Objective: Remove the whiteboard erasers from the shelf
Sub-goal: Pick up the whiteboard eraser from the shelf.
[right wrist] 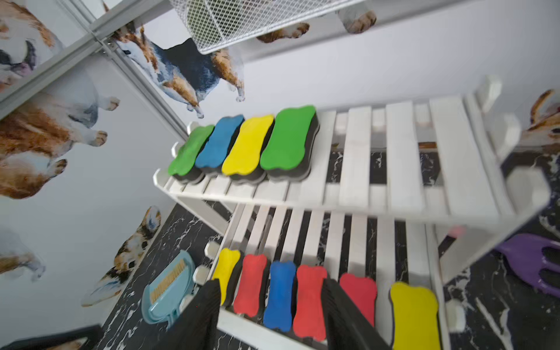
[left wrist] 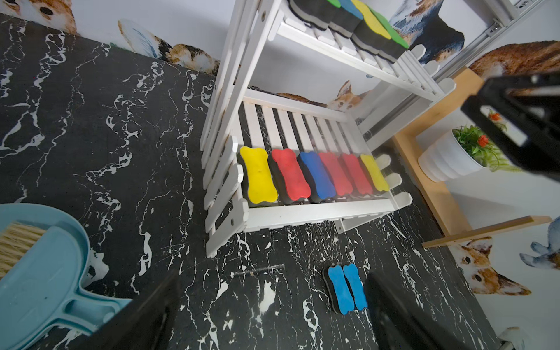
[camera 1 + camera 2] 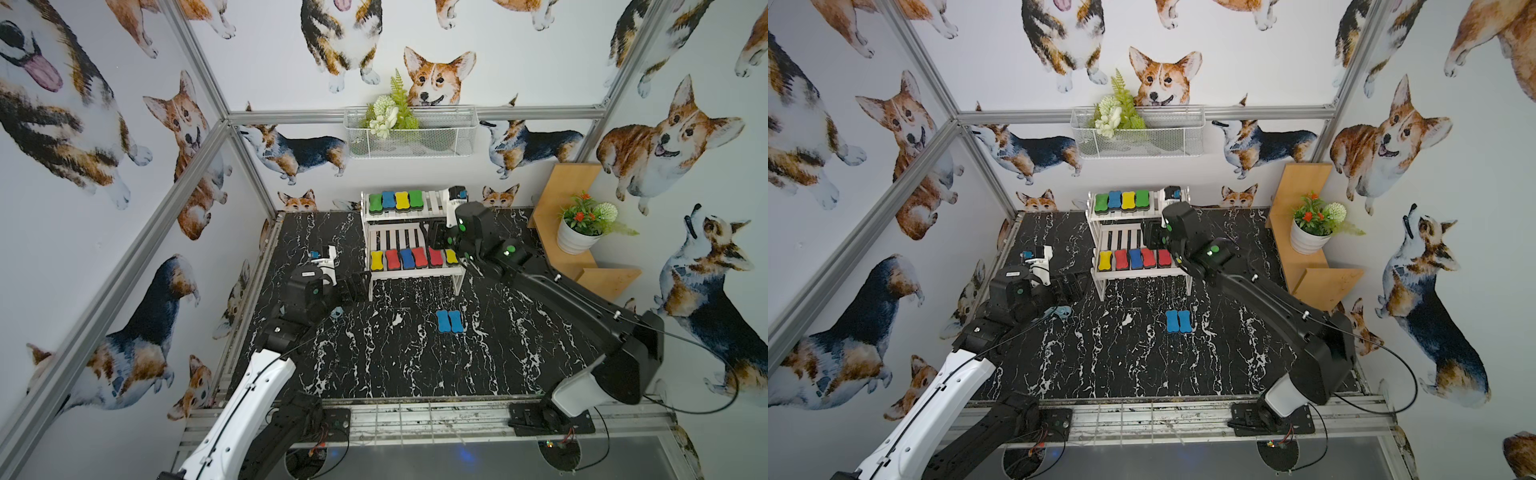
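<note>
Foam tops in red, yellow, blue and green mark the whiteboard erasers for you. Four [image 3: 397,200] sit packed side by side at the left end of the shelf's [image 3: 415,274] upper tier: green, blue, yellow, green. Six more [image 3: 413,257] line the front of the lower tier: yellow, red, blue, red, red, yellow. Two blue erasers [image 3: 450,321] lie touching each other on the black marbled table [image 3: 374,361], in front of the shelf and apart from it. Your right gripper [image 1: 269,286] hangs over the right part of the lower tier. In its wrist view the fingers stand parted, with a red, a blue and a red eraser showing between them and nothing clasped. Your left gripper [image 3: 352,291] sits low just beside the shelf's front left leg, fingers spread wide and empty. A pale blue dustpan with a brush [image 2: 39,263] lies near the left arm. A purple toy fork [image 1: 533,263] lies on the table by the shelf's right side. Further out, a tan stepped shelf [image 3: 557,199] carries a potted plant [image 3: 577,239], and a white wire basket [image 3: 411,139] hangs on the back wall.
</note>
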